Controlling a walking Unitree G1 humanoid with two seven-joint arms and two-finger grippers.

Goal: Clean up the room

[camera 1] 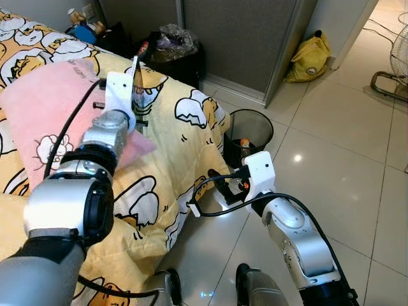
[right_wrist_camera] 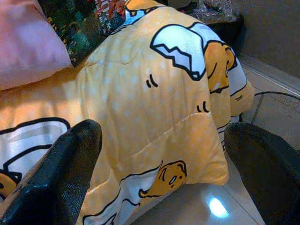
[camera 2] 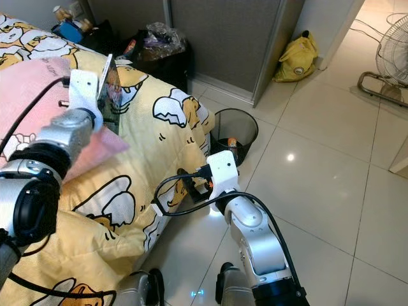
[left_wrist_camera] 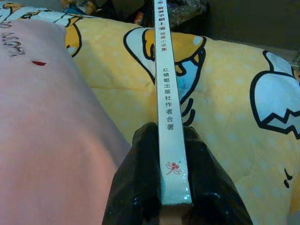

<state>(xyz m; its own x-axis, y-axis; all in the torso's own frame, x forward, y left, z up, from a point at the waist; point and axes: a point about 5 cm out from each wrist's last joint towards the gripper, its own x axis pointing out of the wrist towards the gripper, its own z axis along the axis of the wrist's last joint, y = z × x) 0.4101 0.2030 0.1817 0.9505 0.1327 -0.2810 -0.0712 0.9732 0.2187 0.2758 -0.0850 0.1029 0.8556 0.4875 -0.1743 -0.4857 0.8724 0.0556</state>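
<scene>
My left gripper (camera 1: 135, 86) is raised over the bed and is shut on a thin book (camera 2: 112, 89). The book stands on edge; its white spine (left_wrist_camera: 165, 89) carries printed characters and runs between the two black fingers (left_wrist_camera: 138, 187). Its colourful cover (right_wrist_camera: 89, 23) faces away from the pink pillow (camera 1: 48, 108). The yellow cartoon quilt (camera 1: 178, 146) covers the bed beneath it. My right gripper (camera 1: 220, 189) is low beside the bed's edge, above the floor tiles. It is open, with both fingers (right_wrist_camera: 65, 173) spread wide and nothing between them.
A black mesh bin (camera 1: 249, 131) with some rubbish in it stands on the tiles by the bed's corner. A dark bag of clutter (camera 1: 169, 48) sits at the bed's far end. A yellow bag (camera 1: 310, 58) leans by the doorway, and a fan (camera 1: 398, 60) is at far right.
</scene>
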